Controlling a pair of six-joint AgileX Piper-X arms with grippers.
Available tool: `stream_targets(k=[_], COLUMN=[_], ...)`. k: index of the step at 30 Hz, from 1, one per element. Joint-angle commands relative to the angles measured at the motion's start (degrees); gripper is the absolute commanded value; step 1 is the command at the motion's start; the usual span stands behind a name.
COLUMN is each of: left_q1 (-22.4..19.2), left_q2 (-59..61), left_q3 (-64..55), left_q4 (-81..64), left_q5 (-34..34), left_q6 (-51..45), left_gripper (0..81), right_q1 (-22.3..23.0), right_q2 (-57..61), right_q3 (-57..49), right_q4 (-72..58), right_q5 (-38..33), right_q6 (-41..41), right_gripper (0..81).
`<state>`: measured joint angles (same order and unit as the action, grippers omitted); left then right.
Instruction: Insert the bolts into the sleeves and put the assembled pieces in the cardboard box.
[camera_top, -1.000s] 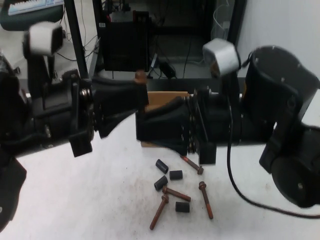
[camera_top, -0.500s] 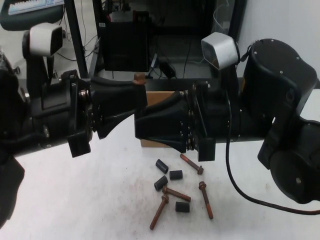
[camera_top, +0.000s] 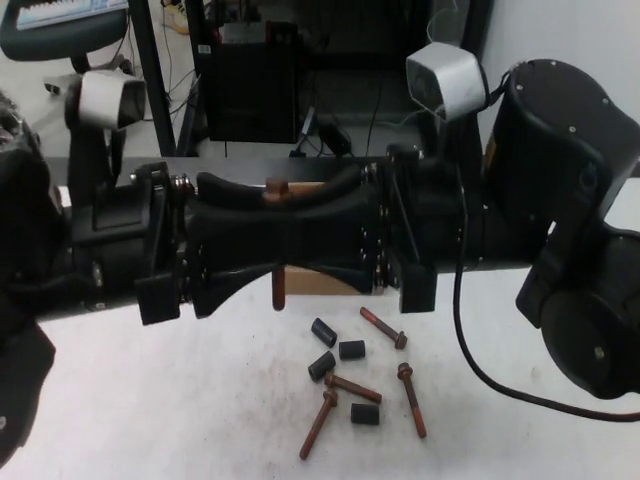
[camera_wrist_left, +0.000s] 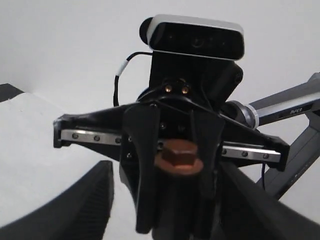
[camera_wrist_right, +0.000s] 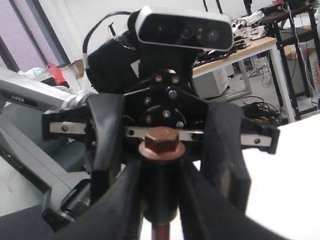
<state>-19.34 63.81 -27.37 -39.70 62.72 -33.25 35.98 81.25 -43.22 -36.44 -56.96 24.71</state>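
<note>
Right hand (camera_wrist_left: 175, 192): clenched on sleeve (camera_wrist_right: 160, 192), bolt (camera_wrist_right: 160, 141) through it
Left hand (camera_wrist_right: 165, 170): released, fingers (camera_wrist_right: 106, 150) wide around sleeve
Counter (camera_top: 150, 400): loose bolts (camera_top: 410, 398), loose sleeves (camera_top: 352, 350) below hands

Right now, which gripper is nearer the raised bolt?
Right. The right gripper is shut on the sleeve, just under the bolt's head. The left gripper stands open around it, a finger on each side, not touching.
</note>
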Motion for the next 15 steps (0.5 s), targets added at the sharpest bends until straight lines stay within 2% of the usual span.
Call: stream_targets(k=[1, 10, 11, 13, 15], left_q1=[0.71, 9.81, 10.68, 12.6, 13.9], left_q2=[-0.2, -0.2, -0.2, -0.2, -0.2], left_q3=[-0.77, -5.78, -6.03, -6.06, -5.83], left_q4=[-3.2, -3.3, -3.31, -3.31, -2.9], left_q5=[-0.98, -1.21, -1.21, -0.38, 1.22], left_q6=[-0.27, -0.27, -0.27, -0.27, 0.2], left_gripper=[56.3, 56.1, 53.9, 42.3, 17.4], right_q1=[-0.16, -1.58, -2.23, -3.62, -5.22], right_q2=[-0.86, -0.86, -0.86, -0.86, -0.86], right_q3=[-0.69, -0.54, -0.54, -0.54, -0.54], right_q4=[1.42, 3.9, 4.57, 6.41, 8.61], right_q5=[-0.59, -0.49, -0.41, 0.86, 5.04], right_q6=[-1.53, -2.88, -2.88, -3.23, -5.22], right_gripper=[0.9, 0.9, 0.9, 0.9, 0.9])
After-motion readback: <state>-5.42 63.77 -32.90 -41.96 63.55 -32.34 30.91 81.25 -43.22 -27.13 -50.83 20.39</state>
